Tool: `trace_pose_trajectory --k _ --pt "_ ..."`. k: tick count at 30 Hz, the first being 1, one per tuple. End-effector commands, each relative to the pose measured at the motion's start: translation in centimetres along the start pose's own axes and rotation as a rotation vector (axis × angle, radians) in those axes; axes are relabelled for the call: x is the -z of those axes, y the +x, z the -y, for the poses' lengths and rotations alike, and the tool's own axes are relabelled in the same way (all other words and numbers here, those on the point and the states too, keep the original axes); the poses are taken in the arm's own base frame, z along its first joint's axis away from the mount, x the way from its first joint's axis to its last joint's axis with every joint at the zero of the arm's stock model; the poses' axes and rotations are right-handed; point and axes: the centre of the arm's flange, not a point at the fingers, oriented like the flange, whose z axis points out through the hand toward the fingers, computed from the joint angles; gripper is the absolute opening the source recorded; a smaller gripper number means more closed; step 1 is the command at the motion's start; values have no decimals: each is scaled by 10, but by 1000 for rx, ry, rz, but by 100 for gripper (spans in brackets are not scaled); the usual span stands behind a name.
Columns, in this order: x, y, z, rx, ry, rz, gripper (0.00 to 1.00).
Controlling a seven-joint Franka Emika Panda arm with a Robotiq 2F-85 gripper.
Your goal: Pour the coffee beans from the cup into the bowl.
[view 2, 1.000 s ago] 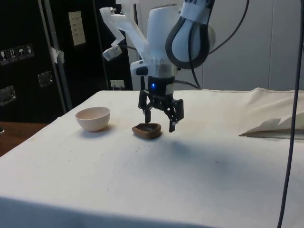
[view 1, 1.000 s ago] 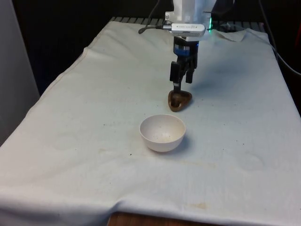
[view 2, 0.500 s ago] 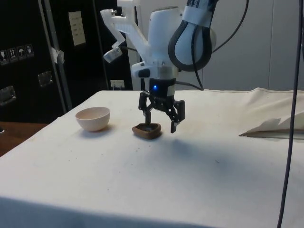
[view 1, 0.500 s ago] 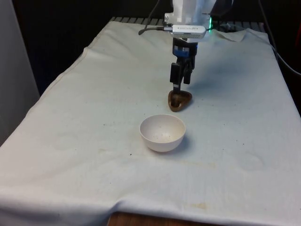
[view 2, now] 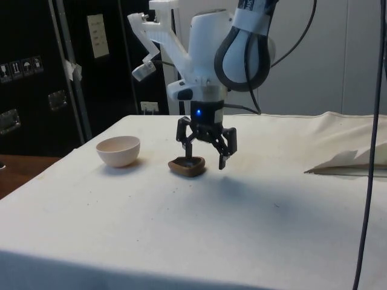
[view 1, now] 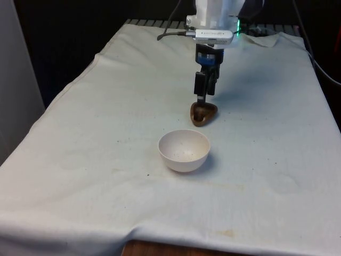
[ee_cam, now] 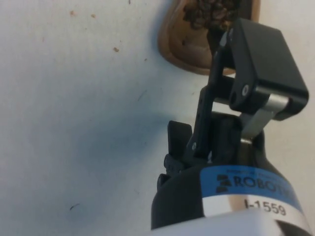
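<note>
A shallow brown cup (view 1: 203,113) holding dark coffee beans rests on the white cloth, a little beyond the white bowl (view 1: 184,150). The bowl stands upright, with only a few specks inside. In the side view the cup (view 2: 187,165) lies to the right of the bowl (view 2: 118,150). My gripper (view 2: 204,154) hangs open just above the cup, one finger over the rim and the other past the cup's far side. It holds nothing. In the front view the gripper (view 1: 205,95) points down at the cup. In the wrist view one of the fingers (ee_cam: 256,54) overlaps the beans in the cup (ee_cam: 187,44).
A crumpled fold of white cloth (view 2: 347,163) lies at the side view's right, seen also at the table's far end (view 1: 266,38). A few brown crumbs (ee_cam: 116,49) dot the cloth beside the cup. The table's front edge (view 1: 176,242) is near the bowl.
The gripper has turned slightly about its wrist, so its fingers line up more closely in the front view. Cup and bowl have not moved.
</note>
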Motion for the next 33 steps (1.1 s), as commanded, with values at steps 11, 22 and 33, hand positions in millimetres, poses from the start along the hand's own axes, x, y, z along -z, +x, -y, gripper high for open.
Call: trace_pose_trajectory --k 11,22,33 --pt "-4 0 3 35 4 14 100" --pt "-5 -1 2 37 17 10 100" --pt "-5 4 4 58 17 16 100"
